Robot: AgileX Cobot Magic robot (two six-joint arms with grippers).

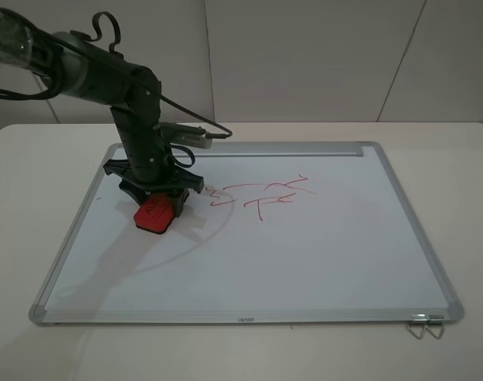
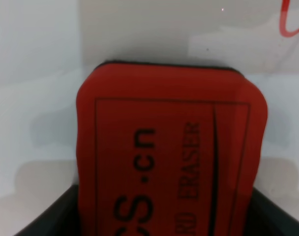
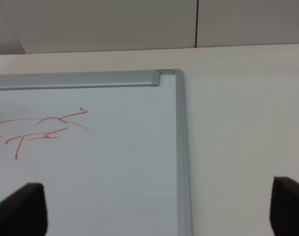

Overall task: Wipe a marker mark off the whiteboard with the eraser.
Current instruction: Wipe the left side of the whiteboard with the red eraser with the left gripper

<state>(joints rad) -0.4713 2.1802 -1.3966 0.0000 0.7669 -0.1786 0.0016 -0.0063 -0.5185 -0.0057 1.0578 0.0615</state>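
Left arm (image 1: 106, 75): dark grey-black rounded links. Black cable (image 1: 106, 24) loops over the top. Clear plastic wrap (image 1: 11, 40) on the upper link. Grey wrist module (image 1: 185, 132) with a thin lead. Left claw (image 1: 155, 208): black, wide flared base. Right claw (image 3: 156, 209): only matte black fingertips (image 3: 21, 209) show.

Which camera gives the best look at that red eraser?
The left wrist view: the eraser fills it, lettering readable. The exterior high view shows it small, partly under the left gripper. The right wrist view misses it.
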